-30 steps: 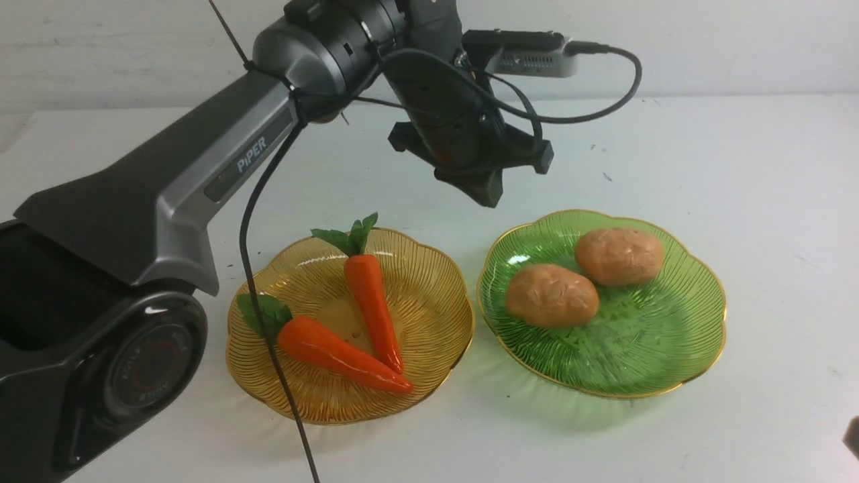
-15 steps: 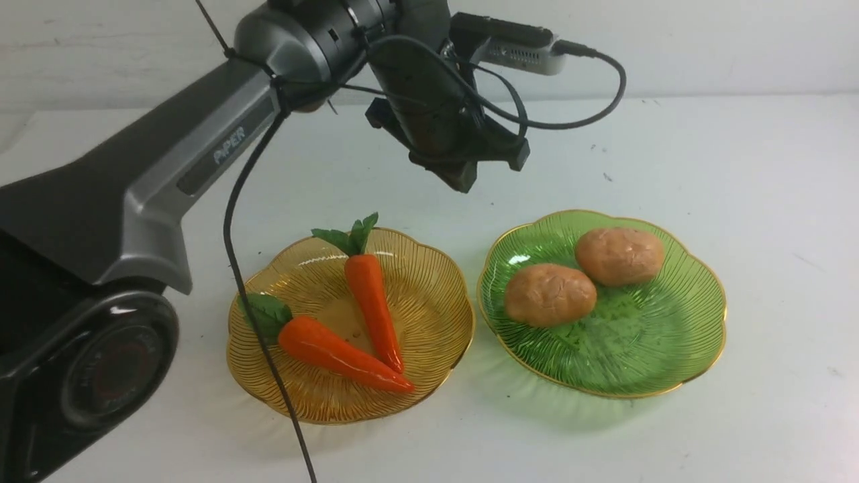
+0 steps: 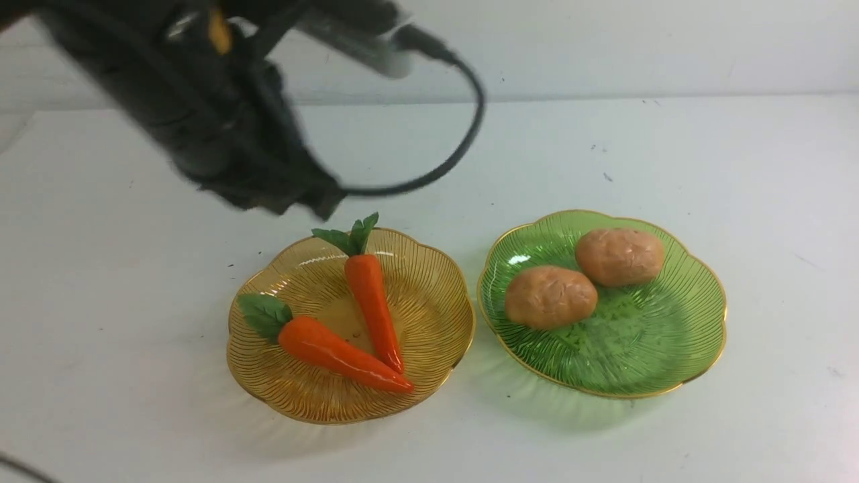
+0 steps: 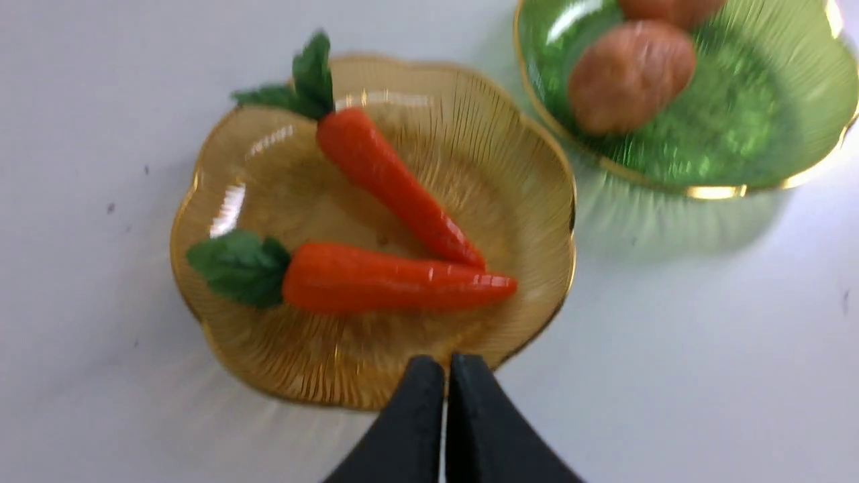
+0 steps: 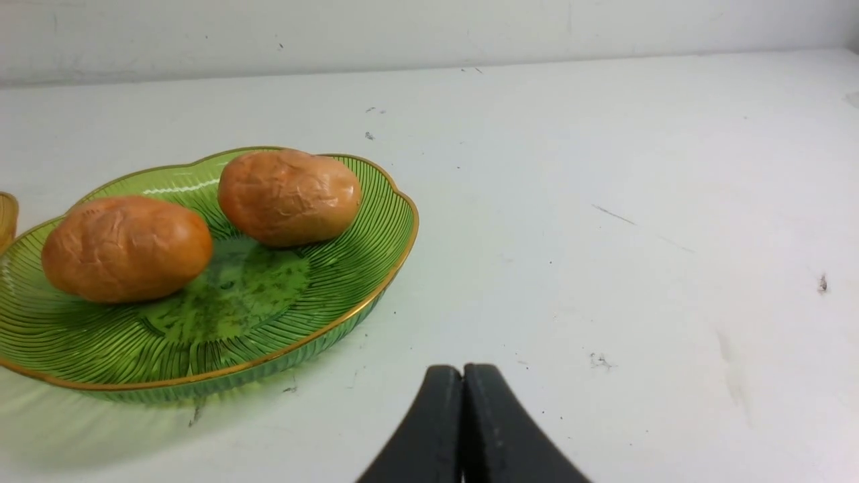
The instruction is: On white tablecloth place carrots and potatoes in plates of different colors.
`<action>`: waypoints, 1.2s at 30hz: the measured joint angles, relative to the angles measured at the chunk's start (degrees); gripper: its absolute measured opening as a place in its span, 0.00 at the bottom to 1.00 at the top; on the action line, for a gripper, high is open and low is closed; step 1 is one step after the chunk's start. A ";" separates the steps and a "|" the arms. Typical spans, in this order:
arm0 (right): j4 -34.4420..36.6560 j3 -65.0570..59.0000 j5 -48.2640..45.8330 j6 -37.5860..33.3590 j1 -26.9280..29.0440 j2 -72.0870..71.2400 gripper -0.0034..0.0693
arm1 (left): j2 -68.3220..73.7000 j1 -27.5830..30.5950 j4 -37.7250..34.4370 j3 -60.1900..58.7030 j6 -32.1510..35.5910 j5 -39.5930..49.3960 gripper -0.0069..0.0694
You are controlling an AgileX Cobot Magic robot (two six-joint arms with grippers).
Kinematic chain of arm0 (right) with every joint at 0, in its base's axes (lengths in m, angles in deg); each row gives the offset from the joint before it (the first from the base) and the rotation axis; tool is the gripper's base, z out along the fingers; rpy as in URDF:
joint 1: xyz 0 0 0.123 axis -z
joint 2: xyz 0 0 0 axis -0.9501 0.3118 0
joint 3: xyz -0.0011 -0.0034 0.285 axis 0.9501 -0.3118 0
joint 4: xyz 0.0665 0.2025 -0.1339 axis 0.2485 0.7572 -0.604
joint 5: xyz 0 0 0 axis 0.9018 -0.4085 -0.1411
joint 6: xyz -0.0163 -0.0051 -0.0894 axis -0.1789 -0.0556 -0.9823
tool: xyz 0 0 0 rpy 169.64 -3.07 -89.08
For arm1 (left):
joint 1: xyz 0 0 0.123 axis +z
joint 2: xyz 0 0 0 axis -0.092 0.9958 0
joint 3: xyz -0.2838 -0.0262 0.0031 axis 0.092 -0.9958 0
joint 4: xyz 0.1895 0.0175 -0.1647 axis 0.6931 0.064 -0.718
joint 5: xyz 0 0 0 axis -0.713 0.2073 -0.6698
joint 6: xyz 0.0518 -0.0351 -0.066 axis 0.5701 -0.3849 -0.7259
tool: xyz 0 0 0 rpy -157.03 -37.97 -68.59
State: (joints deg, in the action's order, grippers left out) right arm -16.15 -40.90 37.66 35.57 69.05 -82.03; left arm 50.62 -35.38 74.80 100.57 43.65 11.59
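On the white tablecloth (image 3: 671, 147) stand two plates. The amber plate (image 3: 429, 282) holds two carrots (image 3: 372, 308) (image 3: 335, 352), their tips meeting. The green plate (image 3: 644, 349) holds two potatoes (image 3: 550, 296) (image 3: 619, 256) side by side. My left gripper (image 3: 321, 201), blurred, hangs high on the near side of the amber plate. In the left wrist view it (image 4: 446, 365) is shut and empty over the amber plate's (image 4: 517, 201) edge. My right gripper (image 5: 462, 372) is shut and empty, low over bare cloth beside the green plate (image 5: 221, 315).
A black cable (image 3: 463, 134) loops from the left wrist camera above the cloth. Small dark specks (image 3: 606, 176) mark the cloth behind the green plate. A white wall (image 3: 637, 40) closes off the far side.
My left arm has swung left, up and toward the front camera from above the gap between the plates, and shows motion blur. Plates, carrots and potatoes have stayed in place.
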 joint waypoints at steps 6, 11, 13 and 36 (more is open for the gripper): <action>0.00 0.00 0.00 0.00 0.00 0.00 0.03 | -25.30 0.00 -0.05 -13.41 -0.97 -12.20 0.09; 0.00 0.06 0.14 0.07 0.06 0.00 0.03 | -44.09 -0.08 4.58 -15.19 0.64 -12.68 0.09; 0.00 0.06 -0.09 0.07 0.12 0.00 0.03 | -41.87 -0.08 6.12 -15.51 0.69 -12.90 0.09; -0.18 0.01 -0.03 0.12 0.12 0.00 0.03 | -43.15 26.72 -1.81 -44.12 11.41 -21.08 0.09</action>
State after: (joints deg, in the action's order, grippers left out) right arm -16.33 -40.89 37.63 35.68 69.17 -82.03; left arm 7.47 -8.65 72.99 56.46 55.06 -9.49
